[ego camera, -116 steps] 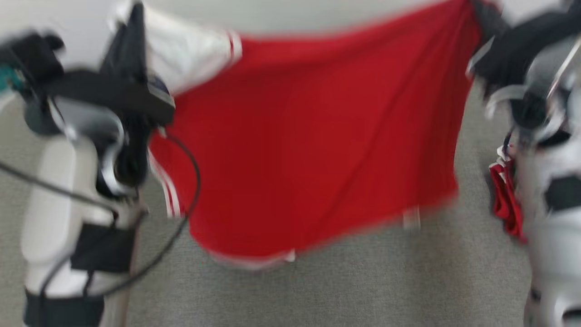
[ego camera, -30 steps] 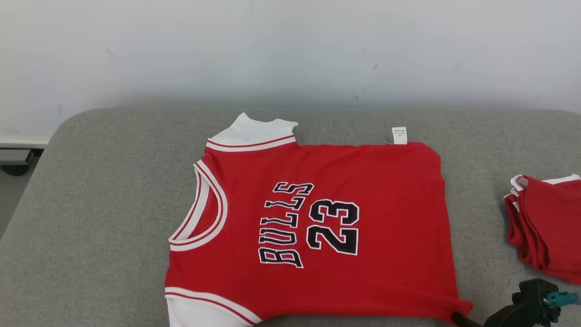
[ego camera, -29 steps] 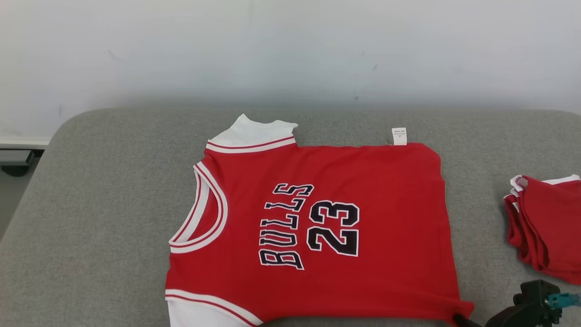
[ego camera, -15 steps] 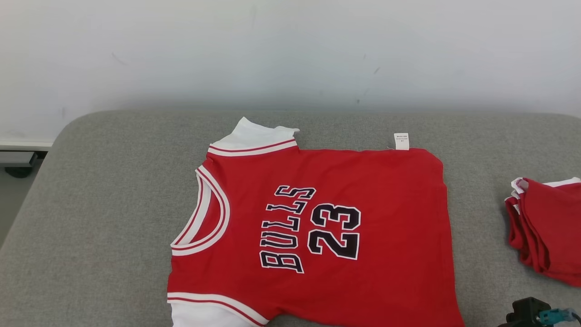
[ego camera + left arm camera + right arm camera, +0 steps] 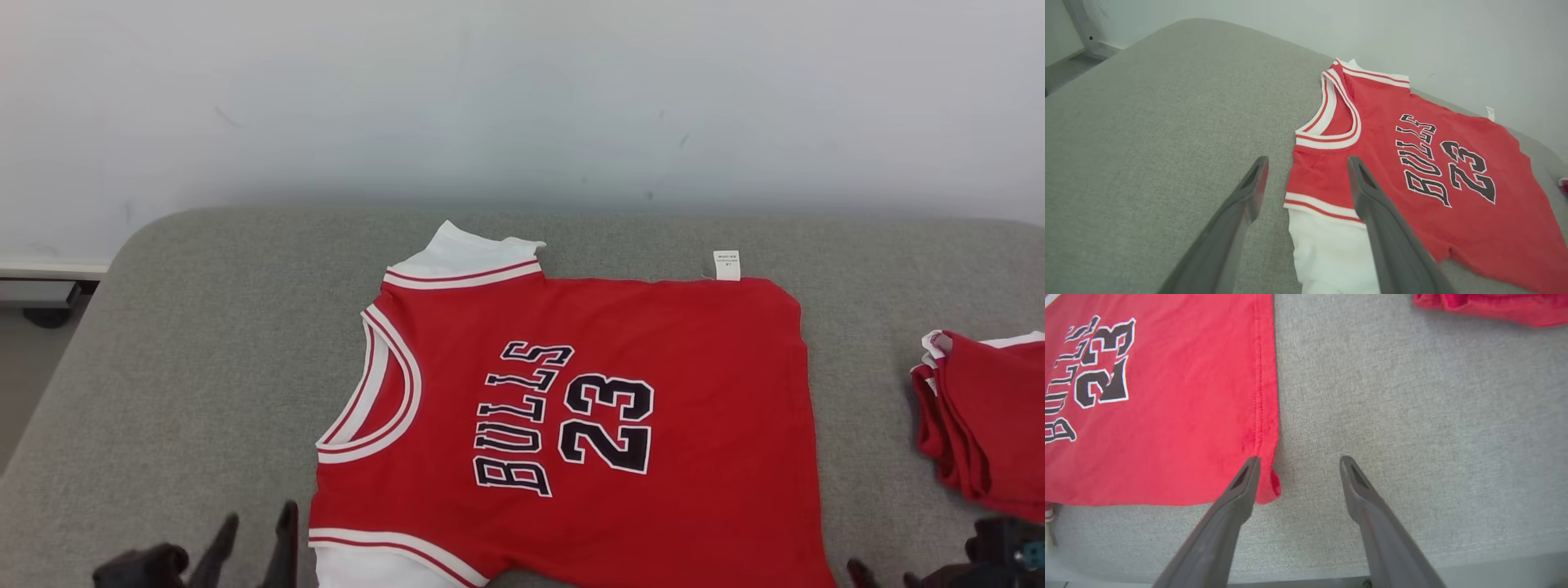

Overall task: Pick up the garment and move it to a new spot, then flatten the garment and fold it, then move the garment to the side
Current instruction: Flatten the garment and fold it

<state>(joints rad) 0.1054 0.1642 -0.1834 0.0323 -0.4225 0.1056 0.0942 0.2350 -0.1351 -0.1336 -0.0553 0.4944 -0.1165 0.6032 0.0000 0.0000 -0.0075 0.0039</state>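
Note:
The garment (image 5: 588, 408) is a red jersey with white trim and black "BULLS 23". It lies spread flat on the grey cushion (image 5: 196, 343), neck to the left and hem to the right. My left gripper (image 5: 255, 531) stands open at the lower left, just off the jersey's near white sleeve (image 5: 1331, 249). In the left wrist view the left gripper (image 5: 1306, 167) straddles the jersey's (image 5: 1412, 163) shoulder edge with nothing held. My right gripper (image 5: 1299, 461) is open above the cushion. Its left finger (image 5: 1241, 486) lies beside the jersey's (image 5: 1167, 416) near hem corner.
A stack of folded red garments (image 5: 980, 416) lies at the cushion's right end, its near edge also in the right wrist view (image 5: 1494, 306). A white wall (image 5: 522, 98) stands behind. The cushion's rounded left end drops to the floor (image 5: 20, 376). Its front edge (image 5: 1306, 567) is close under the right gripper.
Both grippers have opened and let go of the jersey, which lies flat; the right one has left the hem corner. The head camera has shifted, and the left gripper has come into view.

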